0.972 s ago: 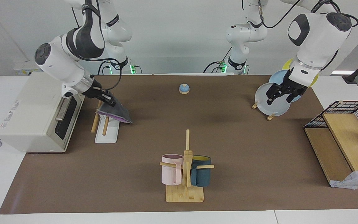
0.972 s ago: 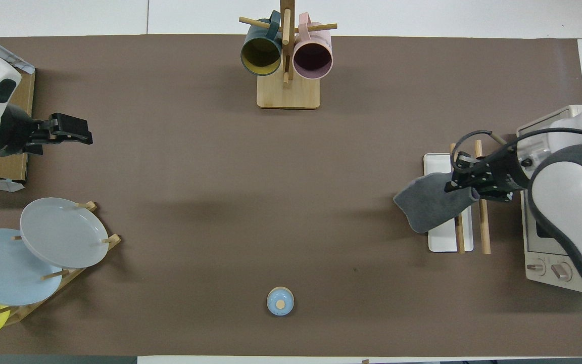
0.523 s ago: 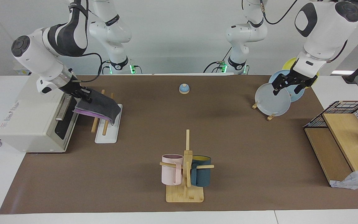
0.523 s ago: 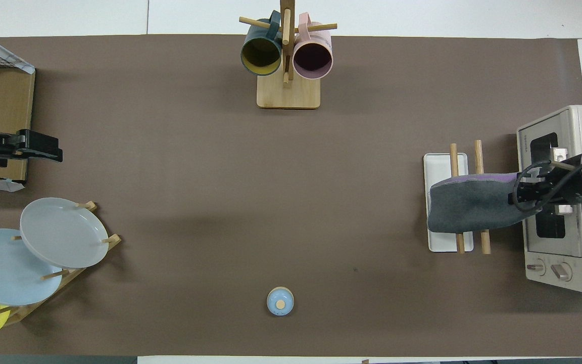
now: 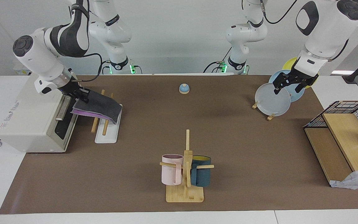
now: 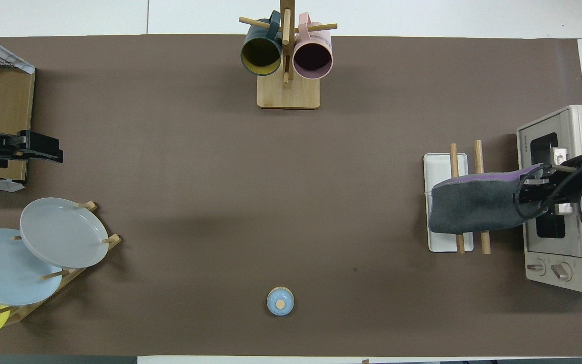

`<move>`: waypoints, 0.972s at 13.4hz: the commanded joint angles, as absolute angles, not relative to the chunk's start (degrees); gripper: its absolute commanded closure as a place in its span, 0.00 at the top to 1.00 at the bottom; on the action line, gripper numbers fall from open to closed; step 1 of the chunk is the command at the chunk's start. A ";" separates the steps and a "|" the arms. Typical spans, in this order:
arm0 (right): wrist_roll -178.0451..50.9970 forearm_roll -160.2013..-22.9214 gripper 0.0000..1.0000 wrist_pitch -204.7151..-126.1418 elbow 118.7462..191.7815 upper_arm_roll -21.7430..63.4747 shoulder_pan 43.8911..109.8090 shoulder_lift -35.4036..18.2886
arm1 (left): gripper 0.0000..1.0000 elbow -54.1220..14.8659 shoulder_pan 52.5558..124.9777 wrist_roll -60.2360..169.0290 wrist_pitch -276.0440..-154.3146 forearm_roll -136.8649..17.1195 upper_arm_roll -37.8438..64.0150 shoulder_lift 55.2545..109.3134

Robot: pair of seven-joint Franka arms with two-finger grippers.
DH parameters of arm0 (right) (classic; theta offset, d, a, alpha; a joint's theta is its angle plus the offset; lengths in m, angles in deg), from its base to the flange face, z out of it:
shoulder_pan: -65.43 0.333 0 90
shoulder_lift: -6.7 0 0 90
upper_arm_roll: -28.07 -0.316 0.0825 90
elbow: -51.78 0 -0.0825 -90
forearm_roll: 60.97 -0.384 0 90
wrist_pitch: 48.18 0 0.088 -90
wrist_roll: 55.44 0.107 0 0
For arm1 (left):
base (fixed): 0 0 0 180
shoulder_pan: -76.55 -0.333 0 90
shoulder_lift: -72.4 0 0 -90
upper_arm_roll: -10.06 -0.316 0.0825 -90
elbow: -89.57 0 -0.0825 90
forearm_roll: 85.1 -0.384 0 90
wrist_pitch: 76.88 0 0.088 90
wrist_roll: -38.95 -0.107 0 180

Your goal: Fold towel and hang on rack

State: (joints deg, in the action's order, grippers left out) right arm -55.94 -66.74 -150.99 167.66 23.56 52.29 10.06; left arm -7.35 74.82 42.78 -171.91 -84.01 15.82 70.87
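The towel (image 5: pixel 102 105), folded with its dark grey face up and a purple edge below, lies across the two wooden rods of the rack (image 5: pixel 105 127). One end droops over the rack's white base (image 5: pixel 106 138). My right gripper (image 5: pixel 81 95) is shut on the other end, the one beside the toaster oven. In the overhead view the towel (image 6: pixel 473 205) covers the middle of the rack (image 6: pixel 453 151), with the right gripper (image 6: pixel 533 194) at its edge. My left gripper (image 5: pixel 292 86) is open and empty, and waits in the air near the plate stand; it also shows in the overhead view (image 6: pixel 43 151).
A toaster oven (image 5: pixel 33 118) stands right beside the rack. A stand of round plates (image 5: pixel 272 101) and a wooden shelf with a wire basket (image 5: pixel 343 133) are at the left arm's end. A mug tree (image 5: pixel 185 174) and a small blue bell (image 5: pixel 184 89) stand mid-table.
My right gripper drew the towel across the rack toward the toaster oven and lowered it onto the rods. My left gripper rose and drew back a little from the plates.
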 commanded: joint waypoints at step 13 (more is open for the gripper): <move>-56.85 -61.68 1.00 -138.47 150.14 22.53 55.84 9.95 | 1.00 -7.28 74.44 42.73 -171.19 -84.83 15.60 70.20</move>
